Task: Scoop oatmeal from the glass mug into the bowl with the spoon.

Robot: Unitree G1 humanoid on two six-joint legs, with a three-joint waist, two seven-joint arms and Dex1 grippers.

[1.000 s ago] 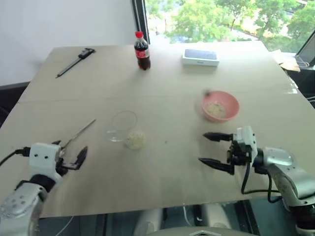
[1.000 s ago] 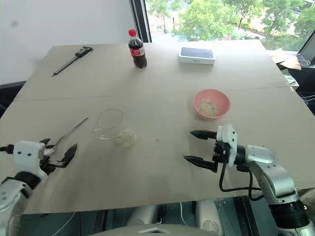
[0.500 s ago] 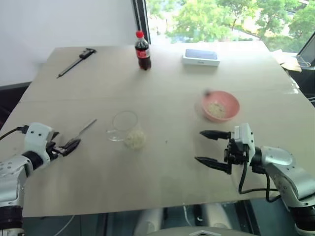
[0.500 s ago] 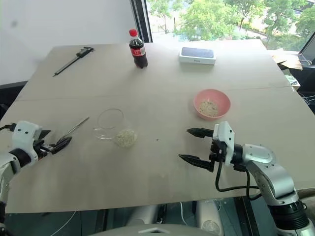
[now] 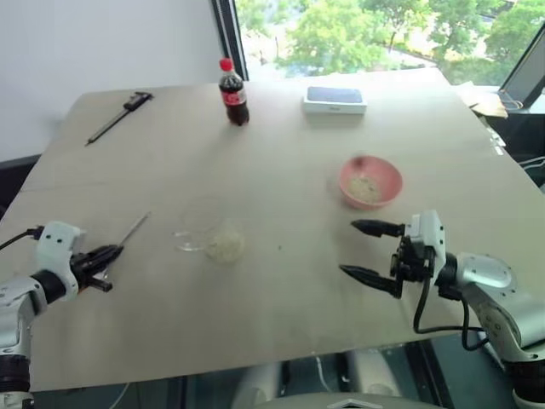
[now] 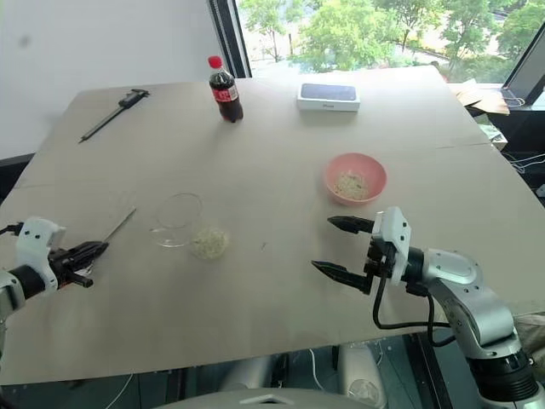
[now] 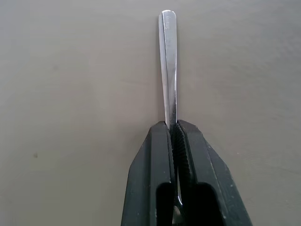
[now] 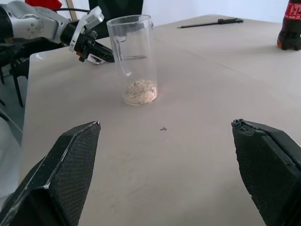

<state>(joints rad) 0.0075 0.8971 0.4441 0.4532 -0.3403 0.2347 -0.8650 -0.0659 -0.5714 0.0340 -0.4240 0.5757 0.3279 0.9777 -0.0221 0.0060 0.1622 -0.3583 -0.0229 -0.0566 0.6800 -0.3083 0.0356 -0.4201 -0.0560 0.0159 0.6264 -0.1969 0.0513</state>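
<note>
Now the left end effector (image 7: 172, 129) is clamped on the spoon (image 7: 169, 66), its two black fingers pressed together around the thin metal handle, which sticks out ahead of them low over the surface (image 6: 272, 153). Seen from the head, this end effector sits near the surface's left front edge, with the spoon's handle running away from it toward the glass mug (image 6: 175, 220).

That mug stands upright on the surface, left of centre, with a small clump of oatmeal (image 8: 140, 91) in its bottom. The pink bowl (image 6: 354, 177) sits well to the right of the mug and a little farther back, with pale flakes inside it.

Meanwhile the right end effector (image 6: 343, 249) hovers above the surface in front of the bowl, its fingers spread wide with nothing between them, pointing toward the mug.

Farther back, a cola bottle (image 6: 224, 89) stands upright, a flat white box (image 6: 328, 96) lies to its right, and a long dark caliper (image 6: 112, 114) lies near the far left corner.
</note>
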